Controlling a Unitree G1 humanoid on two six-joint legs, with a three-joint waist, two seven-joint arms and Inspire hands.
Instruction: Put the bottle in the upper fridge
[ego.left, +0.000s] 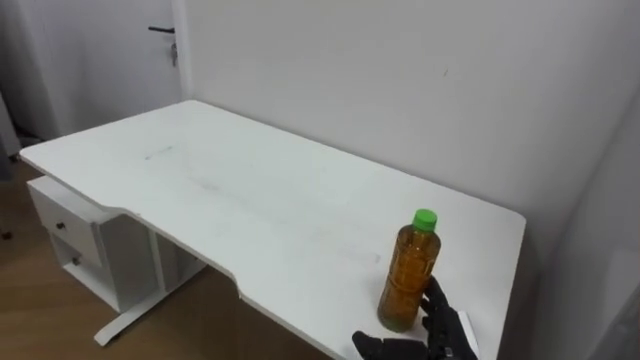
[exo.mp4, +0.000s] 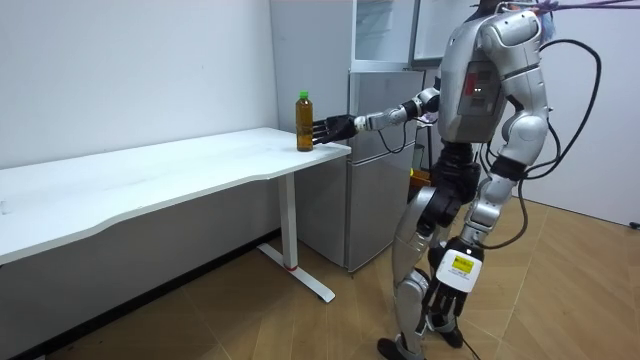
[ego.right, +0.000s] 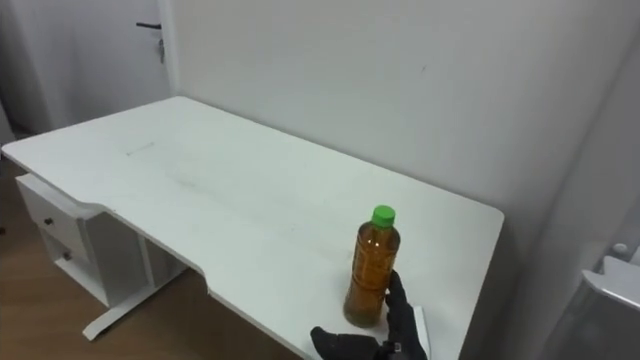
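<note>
An amber bottle (ego.left: 410, 275) with a green cap stands upright near the right front corner of the white table (ego.left: 250, 200). My right hand (ego.left: 440, 320) comes in from the lower right and is open, its fingers spread beside the bottle's right side and its thumb low in front of it. In the room view I stand at the table's end with my right arm stretched out, the right hand (exo.mp4: 330, 129) level with the bottle (exo.mp4: 304, 122). My left hand (exo.mp4: 440, 300) hangs by my leg. The grey fridge (exo.mp4: 375, 130) stands just behind the table's end.
A white wall runs close behind the table. A white drawer unit (ego.left: 75, 235) sits under the table's far left end, with a door (ego.left: 90, 50) beyond it. The table's front edge curves inward near its middle. Wooden floor lies around me.
</note>
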